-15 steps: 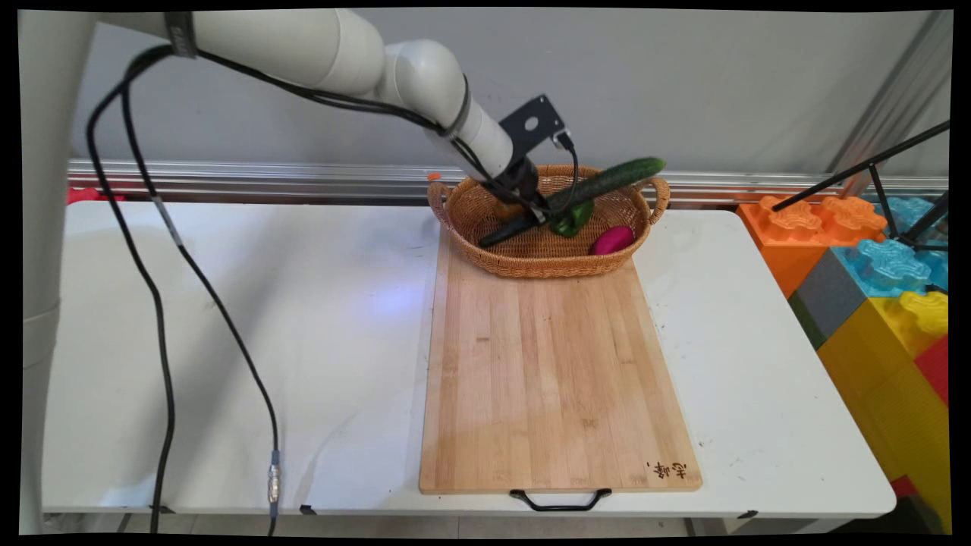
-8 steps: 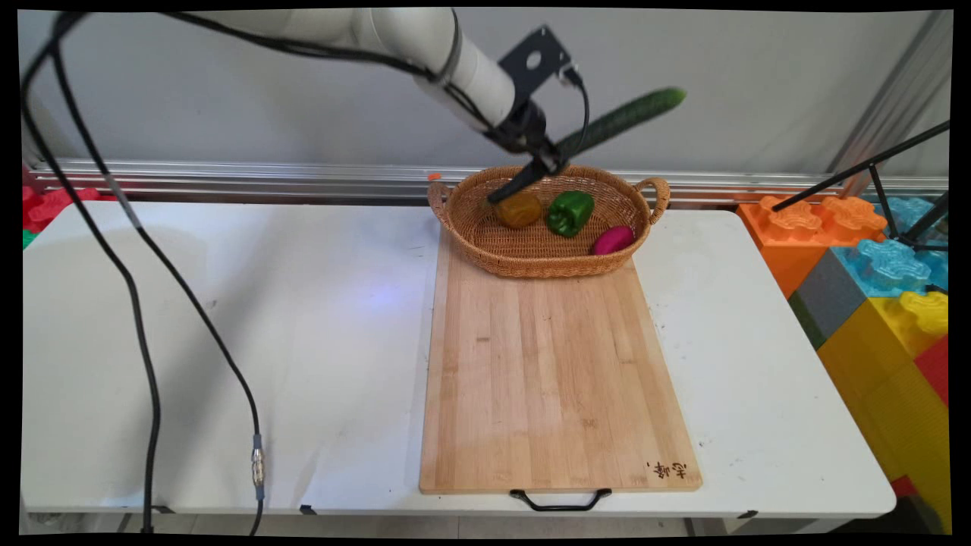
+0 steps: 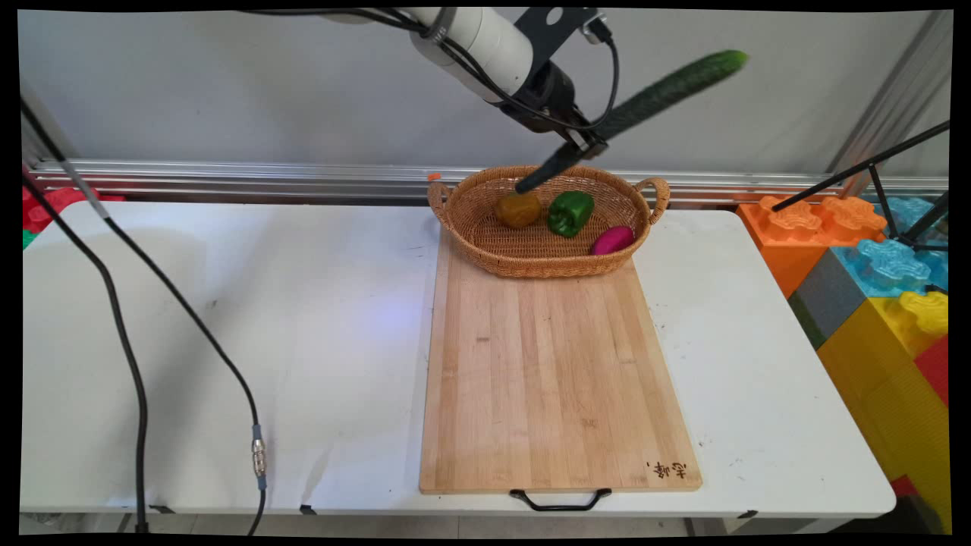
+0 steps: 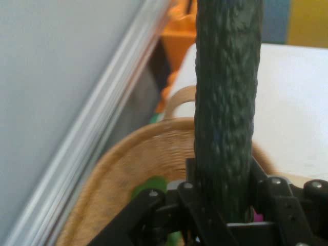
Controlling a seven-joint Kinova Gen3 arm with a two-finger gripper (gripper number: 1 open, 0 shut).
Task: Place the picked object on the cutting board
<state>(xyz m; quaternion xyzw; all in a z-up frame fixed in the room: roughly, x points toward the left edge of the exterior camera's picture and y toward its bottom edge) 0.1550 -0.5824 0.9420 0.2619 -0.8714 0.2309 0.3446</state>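
One long dark-green cucumber (image 3: pixel 652 92) is clamped in my gripper (image 3: pixel 582 144), held high above the far rim of the wicker basket (image 3: pixel 531 262), slanting up to the right. Three items lie inside that basket: an orange pepper (image 3: pixel 519 210), a green pepper (image 3: pixel 570 211) and a magenta piece (image 3: pixel 612 240). Nearer, a wooden cutting board (image 3: pixel 554 379) lies on my white worktop (image 3: pixel 265 326), the basket resting on its far end.
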